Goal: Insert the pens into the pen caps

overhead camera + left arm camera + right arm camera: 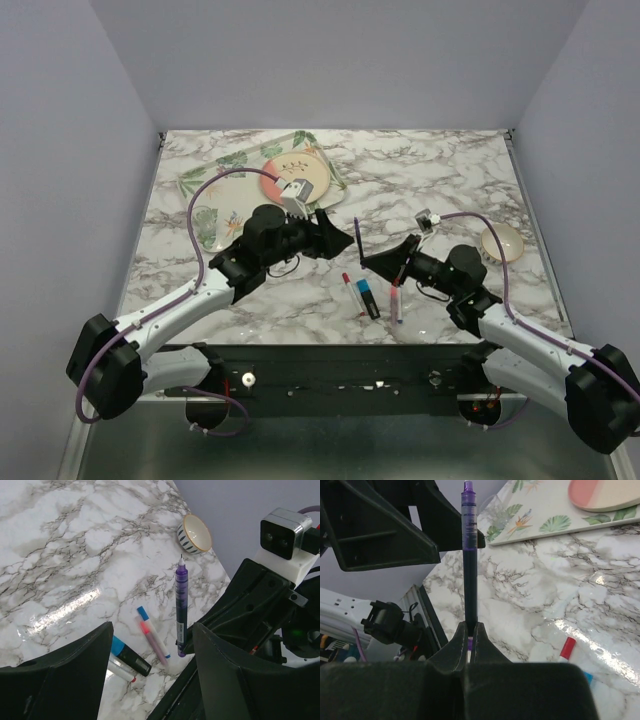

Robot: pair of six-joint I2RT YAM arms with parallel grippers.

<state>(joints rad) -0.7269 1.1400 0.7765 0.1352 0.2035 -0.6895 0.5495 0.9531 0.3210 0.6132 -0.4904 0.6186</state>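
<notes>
My right gripper (372,262) is shut on the thin dark navy-purple pen (357,240) and holds it upright above the table; in the right wrist view the pen (469,565) rises from the closed fingertips (470,630). My left gripper (327,238) is open and empty, just left of that pen, which stands near its right finger (235,670) in the left wrist view (181,605). On the table lie the white red-tipped pen (352,292), the dark marker (368,298) with a light blue cap (118,646), and the pink-and-white pen (395,298). I see no loose caps.
A leaf-patterned tray (205,178) with a pink plate (300,172) stands at the back left. A small bowl (501,241) sits at the right. A clear cup (208,222) stands beside the left arm. The black table edge runs just near the lying pens.
</notes>
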